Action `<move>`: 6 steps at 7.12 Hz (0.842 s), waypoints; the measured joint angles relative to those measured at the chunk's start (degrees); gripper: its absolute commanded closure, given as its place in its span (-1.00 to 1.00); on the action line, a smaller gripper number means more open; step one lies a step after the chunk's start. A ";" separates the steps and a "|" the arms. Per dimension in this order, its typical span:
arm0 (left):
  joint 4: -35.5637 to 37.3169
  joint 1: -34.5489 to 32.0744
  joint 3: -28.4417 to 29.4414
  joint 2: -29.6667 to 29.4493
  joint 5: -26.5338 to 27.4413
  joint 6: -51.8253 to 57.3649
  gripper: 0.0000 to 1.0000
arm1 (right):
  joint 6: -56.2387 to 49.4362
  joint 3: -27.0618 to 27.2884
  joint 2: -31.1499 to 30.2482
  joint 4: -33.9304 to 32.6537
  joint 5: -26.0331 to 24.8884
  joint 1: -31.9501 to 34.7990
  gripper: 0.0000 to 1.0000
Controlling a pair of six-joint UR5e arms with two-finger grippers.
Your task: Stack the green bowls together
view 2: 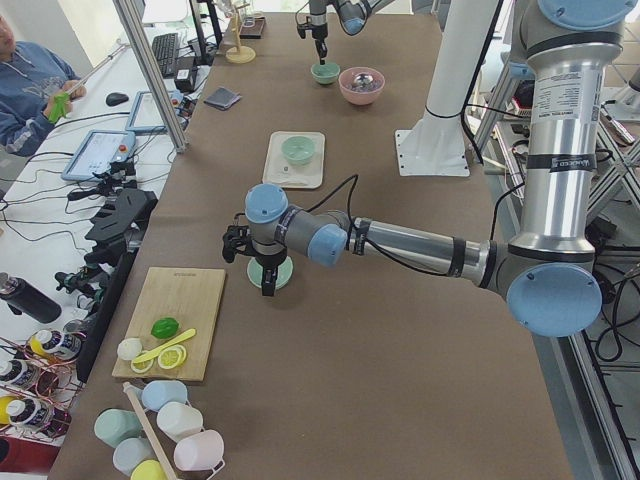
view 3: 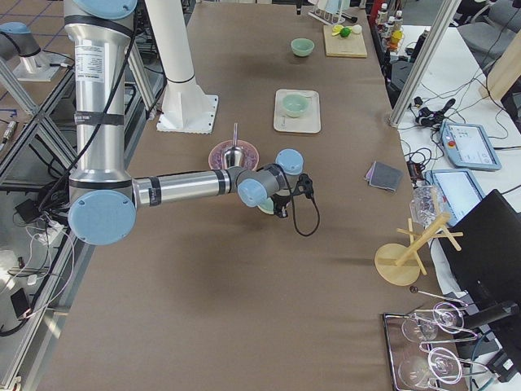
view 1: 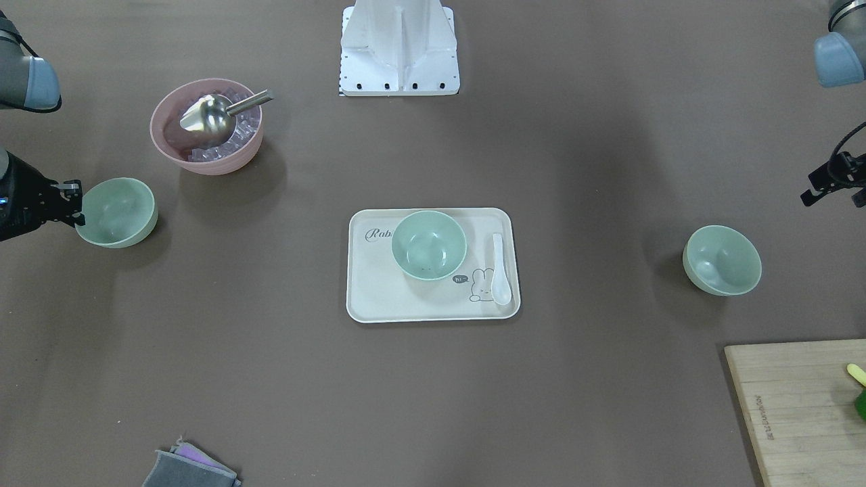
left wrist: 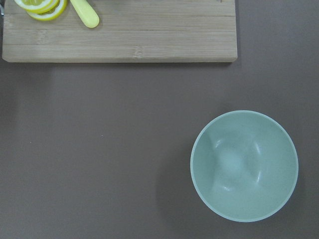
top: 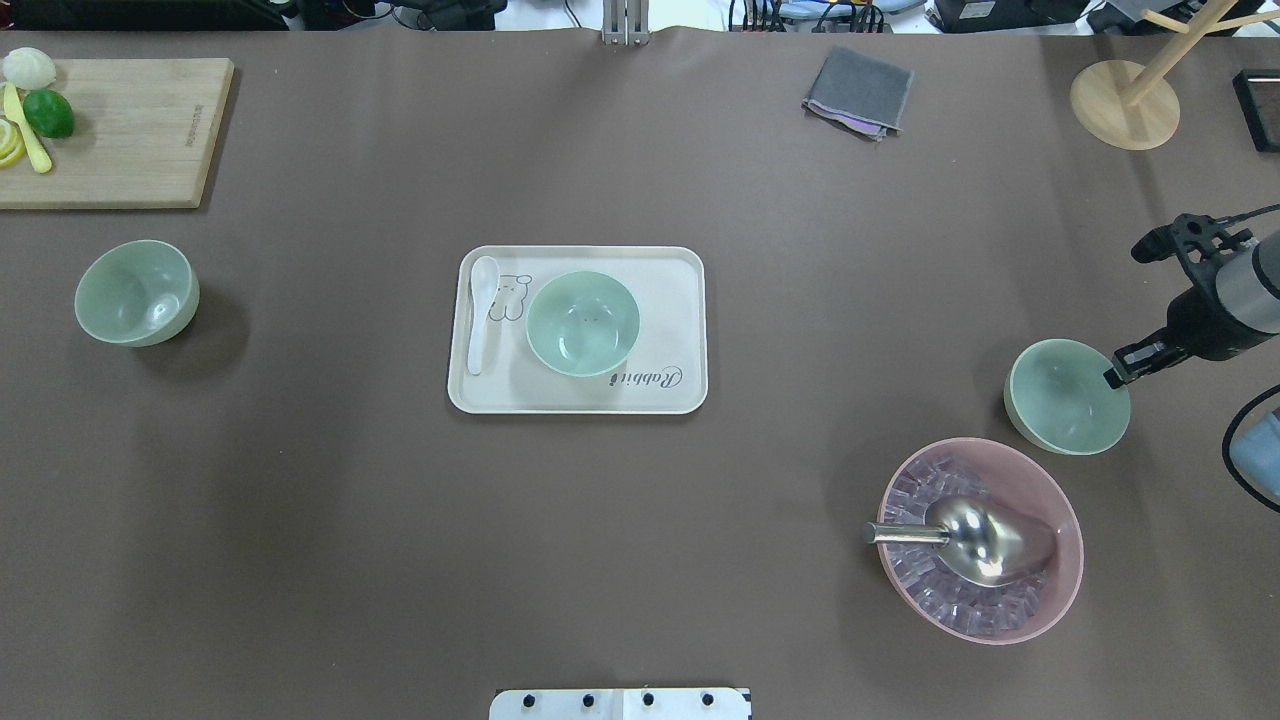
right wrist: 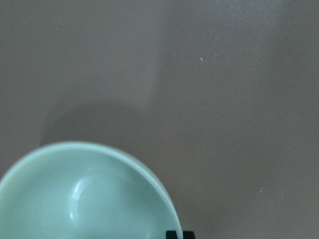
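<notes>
We see three green bowls (view 1: 429, 244) standing apart, none nested. The middle bowl (top: 582, 322) sits upright on the cream tray (top: 680, 270), empty but for a few dark specks, with a white spoon (top: 481, 310) lying beside it on the tray. The left bowl (top: 136, 292) and right bowl (top: 1067, 396) stand empty on the bench (top: 640, 560), well out from the tray on the robot's left and right. Just beside the right bowl, nearer the robot than the tray, a pink bowl (top: 1060, 520) holds ice cubes (top: 945, 600) and a metal scoop (top: 985, 540).

The tray bears "Rabbit" in script and "hi~" in a dark bubble by a drawn rabbit (view 1: 482, 284). Lettering on the cutting board (top: 130, 140) beyond the left bowl is too small to read.

The right end effector (top: 1117, 376) points down at the right bowl's outer rim, one fingertip (right wrist: 179, 234) just outside it. We cannot tell whether it grips. The left arm stretches low, with the left end effector (view 2: 266, 283) pointing down over the left bowl, its fingers wide open.
</notes>
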 measured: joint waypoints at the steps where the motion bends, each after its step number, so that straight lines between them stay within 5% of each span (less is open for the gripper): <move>1: 0.01 0.00 0.01 -0.02 0.00 0.00 -0.93 | 1.41 0.23 0.86 -0.06 0.86 0.01 1.00; 3: -0.06 0.00 0.35 -0.54 0.04 0.00 -0.93 | 8.61 0.35 6.06 -1.10 1.99 0.05 1.00; 6: -0.08 0.02 6.88 -7.37 0.15 -0.15 -0.93 | 20.66 -0.10 22.22 -12.79 1.82 -1.05 1.00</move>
